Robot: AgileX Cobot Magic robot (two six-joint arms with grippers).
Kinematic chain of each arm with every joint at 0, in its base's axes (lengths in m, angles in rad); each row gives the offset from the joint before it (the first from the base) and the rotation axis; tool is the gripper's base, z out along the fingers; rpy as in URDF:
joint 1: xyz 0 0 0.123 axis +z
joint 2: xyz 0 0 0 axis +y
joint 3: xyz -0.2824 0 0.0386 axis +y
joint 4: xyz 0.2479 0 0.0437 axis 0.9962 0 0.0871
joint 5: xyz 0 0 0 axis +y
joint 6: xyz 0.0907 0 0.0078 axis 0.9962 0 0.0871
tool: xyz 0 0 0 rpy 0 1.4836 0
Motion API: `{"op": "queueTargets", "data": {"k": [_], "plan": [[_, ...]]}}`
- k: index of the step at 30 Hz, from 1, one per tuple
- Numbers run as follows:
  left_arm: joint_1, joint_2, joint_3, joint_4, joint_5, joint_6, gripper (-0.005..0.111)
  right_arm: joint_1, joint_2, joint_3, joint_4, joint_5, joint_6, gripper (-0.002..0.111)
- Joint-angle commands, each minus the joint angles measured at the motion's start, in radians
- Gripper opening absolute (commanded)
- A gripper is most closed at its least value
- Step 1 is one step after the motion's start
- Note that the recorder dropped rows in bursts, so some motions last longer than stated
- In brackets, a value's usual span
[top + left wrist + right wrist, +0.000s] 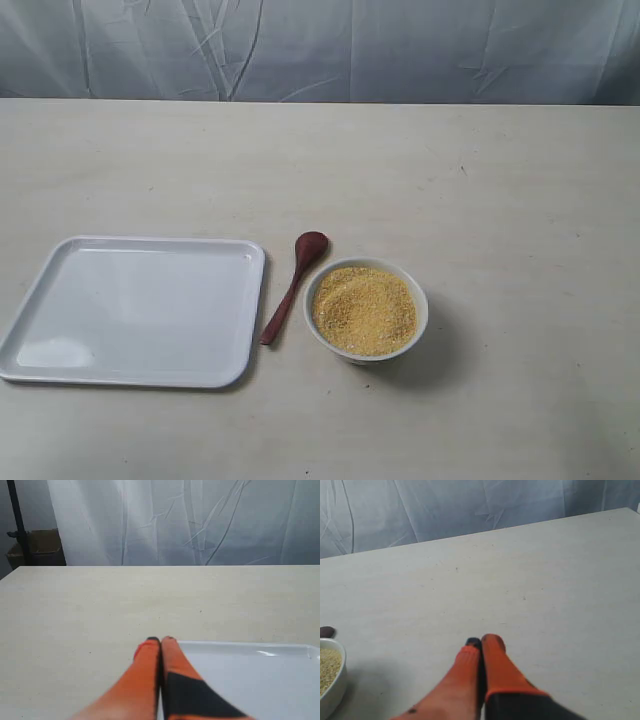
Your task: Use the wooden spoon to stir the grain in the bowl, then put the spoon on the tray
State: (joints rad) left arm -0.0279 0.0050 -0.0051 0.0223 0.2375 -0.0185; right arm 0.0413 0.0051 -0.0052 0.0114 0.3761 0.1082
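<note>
The spoon (290, 292) is just past the bowl (365, 262) from the right end effector (481, 641), handle along the tray (140, 310) edge, so right's probably closer. It and the left end effector (160, 640) are both pinched together, empty.

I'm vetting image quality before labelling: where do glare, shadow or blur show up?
Exterior view: soft shadow right of the bowl, pale glare at the lower-left of the tray. Left wrist view: left gripper blurred close up. Right wrist view: right gripper likewise soft, table sharper.

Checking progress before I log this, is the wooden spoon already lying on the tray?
No, the wooden spoon lies on the table between the tray and the bowl.
</note>
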Motion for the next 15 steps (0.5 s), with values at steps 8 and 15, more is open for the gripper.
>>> {"op": "queueTargets", "data": {"k": [8, 15], "plan": [[-0.003, -0.005, 0.005, 0.001, -0.007, -0.001, 0.0, -0.006, -0.005, 0.005, -0.002, -0.012, -0.002, 0.0], [-0.003, -0.005, 0.005, 0.031, -0.151, -0.003, 0.0, -0.006, -0.005, 0.005, -0.002, -0.012, -0.002, 0.0]]}}
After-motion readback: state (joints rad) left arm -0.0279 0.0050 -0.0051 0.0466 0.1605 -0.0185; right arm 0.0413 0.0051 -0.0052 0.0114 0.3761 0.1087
